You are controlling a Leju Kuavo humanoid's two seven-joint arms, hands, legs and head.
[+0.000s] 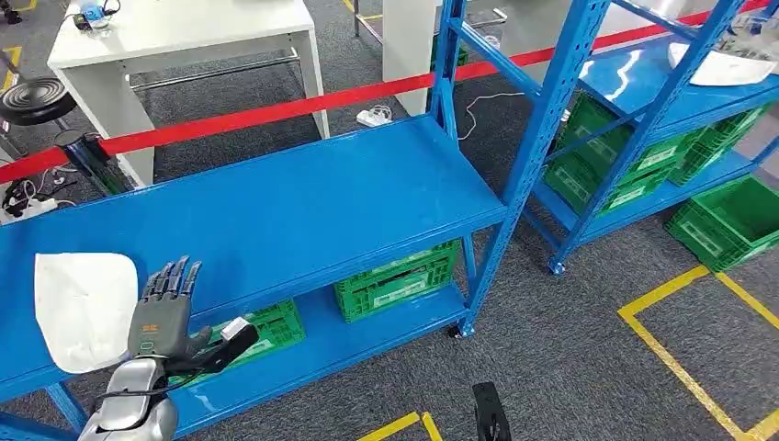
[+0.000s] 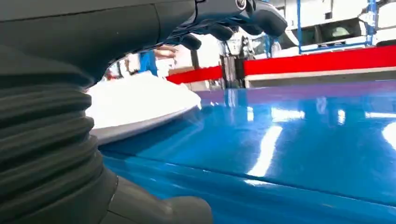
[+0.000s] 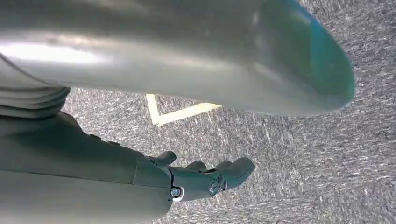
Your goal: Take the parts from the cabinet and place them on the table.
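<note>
Here the left hand (image 1: pixel 163 317) hovers over the front edge of the blue shelf (image 1: pixel 303 202), fingers straight and slightly apart, thumb stuck out to the side, holding nothing. The white part (image 1: pixel 84 308) lies flat on that shelf just beside the hand, on its outer side, toward the left end of the shelf; whether the fingers touch its edge cannot be told from the head view. In the left wrist view the same white part (image 2: pixel 140 105) sits on the glossy blue surface, with the dark fingers (image 2: pixel 261 14) stretched out above the shelf and apart from it.

The right hand (image 3: pixel 205 179) hangs low over grey carpet (image 3: pixel 303 168), its fingers loosely extended and lying close together, nothing in them. A yellow floor line (image 3: pixel 180 112) runs across the carpet past it.

Below the shelf top, green crates (image 1: pixel 397 280) stand on the lower level. A second blue rack (image 1: pixel 643 101) stands to the right, carrying another white part (image 1: pixel 726 64) on its upper level and more green crates beneath. Behind the shelf a red barrier tape (image 1: pixel 276 112) stretches across, and beyond it stands a white table (image 1: pixel 184 37).
</note>
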